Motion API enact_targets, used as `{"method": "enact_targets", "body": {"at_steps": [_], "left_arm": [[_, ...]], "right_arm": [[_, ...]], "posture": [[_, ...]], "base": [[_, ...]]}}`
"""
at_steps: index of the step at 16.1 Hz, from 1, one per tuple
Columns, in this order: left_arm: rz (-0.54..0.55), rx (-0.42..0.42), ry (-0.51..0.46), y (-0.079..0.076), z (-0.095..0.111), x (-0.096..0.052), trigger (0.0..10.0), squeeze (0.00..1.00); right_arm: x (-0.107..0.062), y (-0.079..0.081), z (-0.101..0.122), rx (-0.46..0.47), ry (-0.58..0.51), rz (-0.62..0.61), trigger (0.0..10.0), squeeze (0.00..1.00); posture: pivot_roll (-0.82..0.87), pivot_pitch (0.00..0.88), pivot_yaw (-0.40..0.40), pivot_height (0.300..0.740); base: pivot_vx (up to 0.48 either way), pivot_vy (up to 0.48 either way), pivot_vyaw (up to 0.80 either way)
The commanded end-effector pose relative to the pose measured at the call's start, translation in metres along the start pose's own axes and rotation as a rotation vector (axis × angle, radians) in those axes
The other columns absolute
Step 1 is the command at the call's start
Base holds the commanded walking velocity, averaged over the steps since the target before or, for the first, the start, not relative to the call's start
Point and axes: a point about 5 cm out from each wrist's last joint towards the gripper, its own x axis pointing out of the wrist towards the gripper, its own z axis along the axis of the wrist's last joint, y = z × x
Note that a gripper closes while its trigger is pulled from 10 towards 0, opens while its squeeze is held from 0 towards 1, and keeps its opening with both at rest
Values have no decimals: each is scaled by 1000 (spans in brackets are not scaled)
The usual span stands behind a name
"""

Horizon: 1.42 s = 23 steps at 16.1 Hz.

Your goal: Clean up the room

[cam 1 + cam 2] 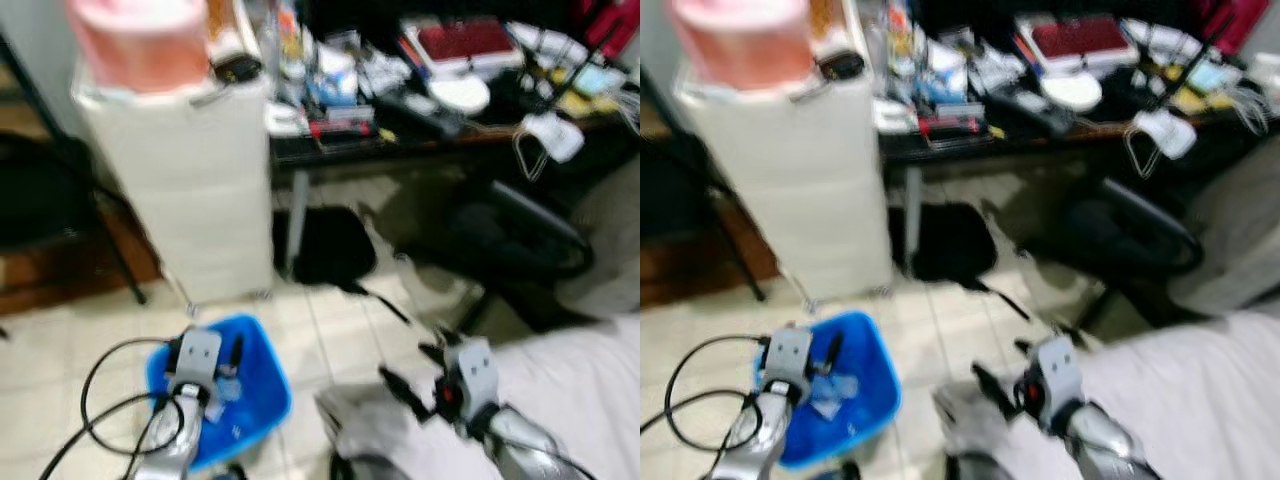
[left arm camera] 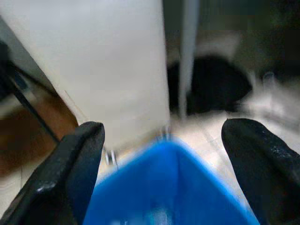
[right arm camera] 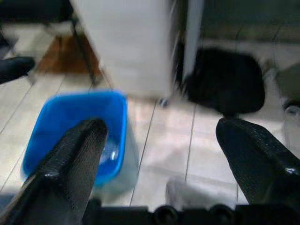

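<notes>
left arm low at the robot's left, forearm reaching forward, cable looping beside it | left gripper fingers spread wide, nothing between them | right arm bent at the lower right, wrist angled inward toward the left | right gripper fingers parted wide too, holding nothing | head views blurred

Bin before drawer unit, desk right (bag beneath)
</notes>
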Motion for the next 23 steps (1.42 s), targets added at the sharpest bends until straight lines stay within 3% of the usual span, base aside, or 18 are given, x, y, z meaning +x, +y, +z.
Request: {"method": "enact_targets", "body": {"at_steps": [1, 2, 3, 7, 11, 14, 19, 23], "left_arm": [[-3, -25, -83, -3, 16, 0, 10000, 0], [15, -49, -184, -2, 41, 1, 10000, 0], [11, -44, -236, -2, 55, -1, 10000, 0], [0, -76, -327, -11, 81, -23, 10000, 0], [-89, -72, -198, -33, 62, -16, 10000, 0], [-93, -52, -134, -32, 54, -11, 10000, 0], [-85, -23, -99, -33, 43, -13, 10000, 0], [-105, -61, -74, -34, 34, -20, 10000, 0]], "right_arm": [[-1, -8, -4, 30, -11, -66, 10000, 0], [8, -11, -1, 34, -53, -111, 10000, 0], [14, -12, 1, 42, -78, -137, 10000, 0], [11, -30, 12, 29, -164, -324, 10000, 0], [18, -27, 5, 1, -161, -315, 10000, 0], [20, -29, 5, -16, -151, -317, 10000, 0], [5, -33, -7, -12, -119, -345, 10000, 0], [1, -33, -9, -9, -119, -356, 10000, 0]], "posture": [[-64, 63, -55, 740], [-20, 0, -16, 740], [-11, 0, -4, 740], [-11, 0, 11, 740], [-44, 0, 20, 740], [-66, 0, 19, 740], [-93, 0, 14, 740], [-95, 0, 11, 740]], "base": [[0, 0, 0], [0, 0, 0], [0, 0, 0], [0, -217, 0], [0, -240, -600], [0, 0, -800], [0, 0, -800], [0, 0, -800]]}}
